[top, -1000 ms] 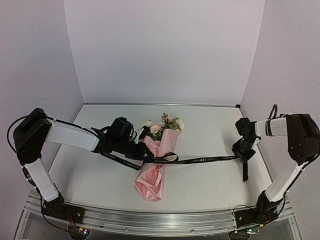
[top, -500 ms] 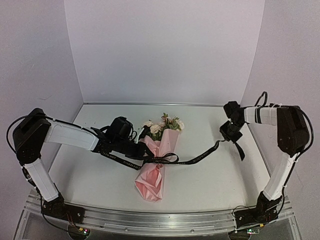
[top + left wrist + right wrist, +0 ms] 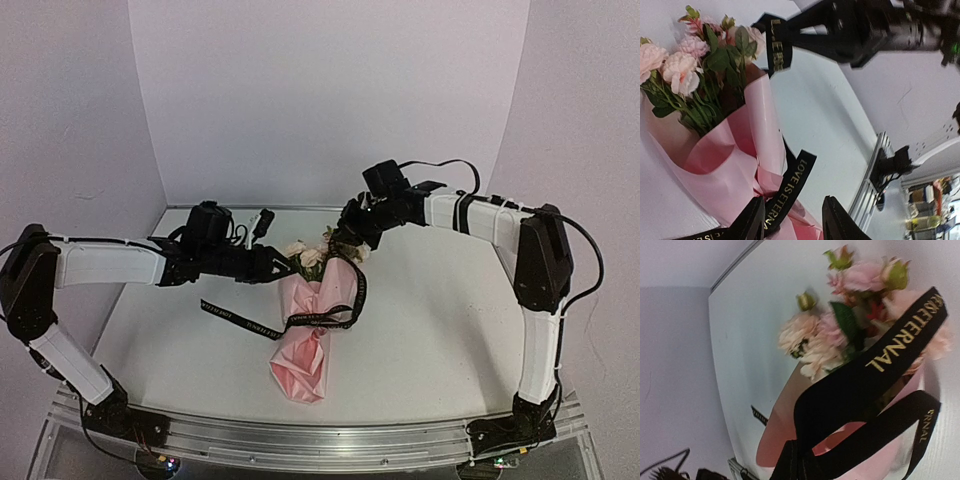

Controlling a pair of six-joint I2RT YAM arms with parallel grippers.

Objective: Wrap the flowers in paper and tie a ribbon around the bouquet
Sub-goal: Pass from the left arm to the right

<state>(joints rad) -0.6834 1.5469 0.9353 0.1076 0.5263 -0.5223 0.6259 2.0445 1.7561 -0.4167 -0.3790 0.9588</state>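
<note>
The bouquet lies mid-table: flowers (image 3: 325, 250) (image 3: 685, 65) (image 3: 825, 335) in pink paper (image 3: 310, 345) (image 3: 730, 165) (image 3: 777, 430), tip toward the near edge. The black ribbon (image 3: 357, 290) (image 3: 792, 182) (image 3: 890, 355) circles the paper's waist. One end rises along the right side to my right gripper (image 3: 345, 233) (image 3: 800, 467), shut on it just above the blooms. The other end trails left on the table. My left gripper (image 3: 283, 266) (image 3: 792, 225) hovers left of the flowers, jaws apart, with nothing held; the ribbon runs below its left finger.
The white table (image 3: 440, 330) is boxed in by a back wall and two side walls. A metal rail (image 3: 300, 440) runs along the near edge. The right arm's body (image 3: 875, 30) reaches across above the flowers.
The right gripper shut on the ribbon end and carried it from the table's right side up over the flowers. The left gripper opened, let go of the ribbon and drew back from the bouquet's waist.
</note>
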